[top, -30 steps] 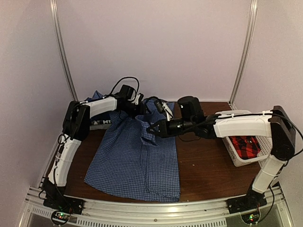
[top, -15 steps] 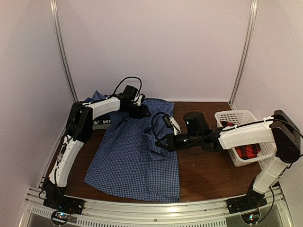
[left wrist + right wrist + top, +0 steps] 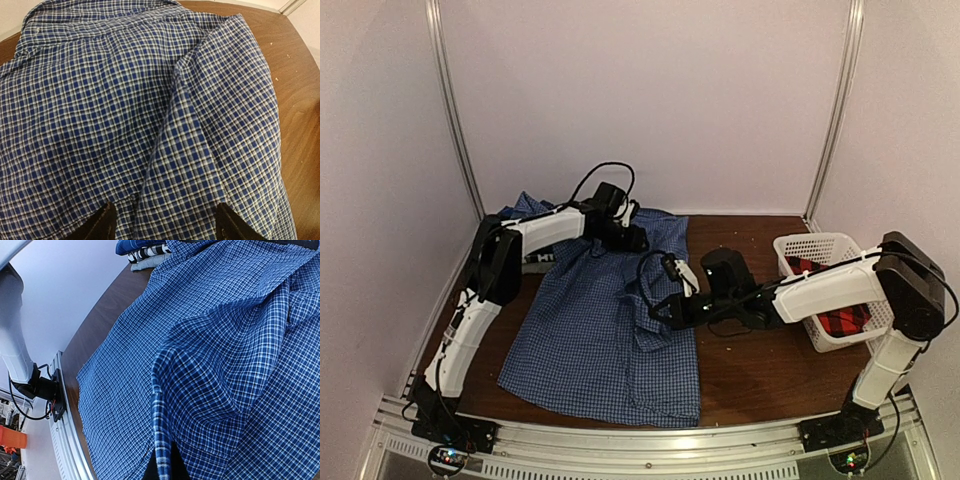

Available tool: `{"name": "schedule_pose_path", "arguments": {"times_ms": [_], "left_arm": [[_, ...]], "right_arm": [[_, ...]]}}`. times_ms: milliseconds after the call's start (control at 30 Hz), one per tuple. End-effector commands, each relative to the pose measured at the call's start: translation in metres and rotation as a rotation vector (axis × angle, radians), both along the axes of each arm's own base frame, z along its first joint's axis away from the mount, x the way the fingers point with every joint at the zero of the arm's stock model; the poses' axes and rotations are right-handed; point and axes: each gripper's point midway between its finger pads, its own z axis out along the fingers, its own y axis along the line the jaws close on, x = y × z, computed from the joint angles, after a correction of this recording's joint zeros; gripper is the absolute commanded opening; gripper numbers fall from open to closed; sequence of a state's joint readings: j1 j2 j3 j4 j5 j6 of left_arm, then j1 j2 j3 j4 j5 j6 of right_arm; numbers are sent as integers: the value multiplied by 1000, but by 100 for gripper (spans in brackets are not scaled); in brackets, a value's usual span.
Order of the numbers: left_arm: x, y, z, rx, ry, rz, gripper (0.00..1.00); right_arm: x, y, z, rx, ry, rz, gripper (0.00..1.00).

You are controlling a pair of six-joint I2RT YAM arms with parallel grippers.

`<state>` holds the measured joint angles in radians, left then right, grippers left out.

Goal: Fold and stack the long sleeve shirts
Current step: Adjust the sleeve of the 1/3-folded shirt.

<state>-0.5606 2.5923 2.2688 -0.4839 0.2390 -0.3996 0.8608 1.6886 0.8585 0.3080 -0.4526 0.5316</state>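
Observation:
A blue-and-white fine-check shirt lies spread on the brown table, collar at the far side. My left gripper is open over its upper part; in the left wrist view the gripper has its fingertips wide apart over the cloth. My right gripper is shut on a raised fold of this shirt near its right edge. The right wrist view shows the gripper pinching the fold between the fingers. A red-and-black plaid shirt lies in the basket. A darker blue plaid cloth shows at the back left.
A white slatted basket stands on the right of the table. Folded dark and striped cloth lies at the back left, beside the spread shirt. Bare wood shows between shirt and basket. Walls close in on three sides.
My right gripper has moved down, with only a small sideways move, drawing the shirt fold with it. My left gripper has moved only slightly right along the shirt's upper part.

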Motion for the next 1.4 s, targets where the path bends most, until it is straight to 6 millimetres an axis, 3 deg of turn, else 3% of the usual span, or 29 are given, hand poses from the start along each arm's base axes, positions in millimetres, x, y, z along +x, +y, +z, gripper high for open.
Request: {"name": "schedule_pose_path", "arguments": {"times_ms": [0,333,500,833,1167,1367], "left_arm": [[2,-9,28,69,-116,12,70],[1,1,18,197,-152,67,78],[2,1,20,205,-160,68,76],[1,0,19,216,-165,69,44],[-20,-24,53,82,-125,-3,70],[-37,-25,47,147,-130,-14,73]], "right_arm": [[6,3,-1,5,-19,-30,0],[7,9,-5,4,-13,-24,0],[7,10,-7,0,-12,-27,0],[8,9,-9,-4,-14,-30,0],[7,6,-13,-9,-10,-38,0],[8,8,-14,-9,-14,-35,0]]}}
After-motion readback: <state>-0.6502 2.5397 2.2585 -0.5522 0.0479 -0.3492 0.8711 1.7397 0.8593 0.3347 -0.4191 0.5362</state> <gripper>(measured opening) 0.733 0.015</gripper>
